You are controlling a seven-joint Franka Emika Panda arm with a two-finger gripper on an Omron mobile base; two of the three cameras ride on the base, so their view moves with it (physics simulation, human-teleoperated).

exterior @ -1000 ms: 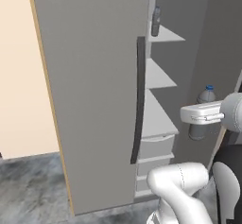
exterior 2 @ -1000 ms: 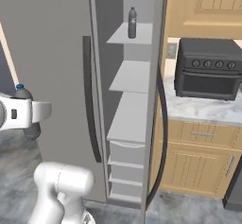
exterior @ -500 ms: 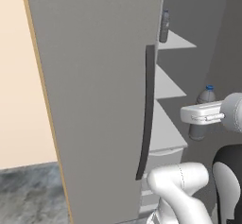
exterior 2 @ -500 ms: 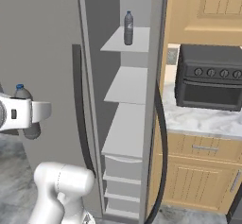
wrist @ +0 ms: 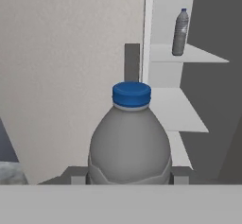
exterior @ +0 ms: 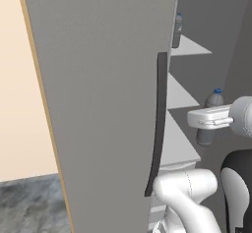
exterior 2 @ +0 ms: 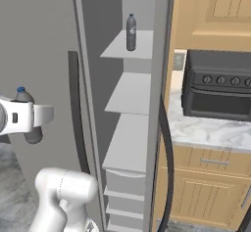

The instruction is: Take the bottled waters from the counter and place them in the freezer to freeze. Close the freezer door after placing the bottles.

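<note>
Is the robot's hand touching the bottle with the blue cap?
Touching. In the hand view the gripper pinches the bottle from both sides.

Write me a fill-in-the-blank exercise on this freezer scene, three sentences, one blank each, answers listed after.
1. The gripper is shut on a bottle with a ____ cap.
2. A second bottle stands upright on the ____ shelf of the freezer.
3. The freezer door with its dark bar handle stands ____.

Missing words: blue; top; open
</note>
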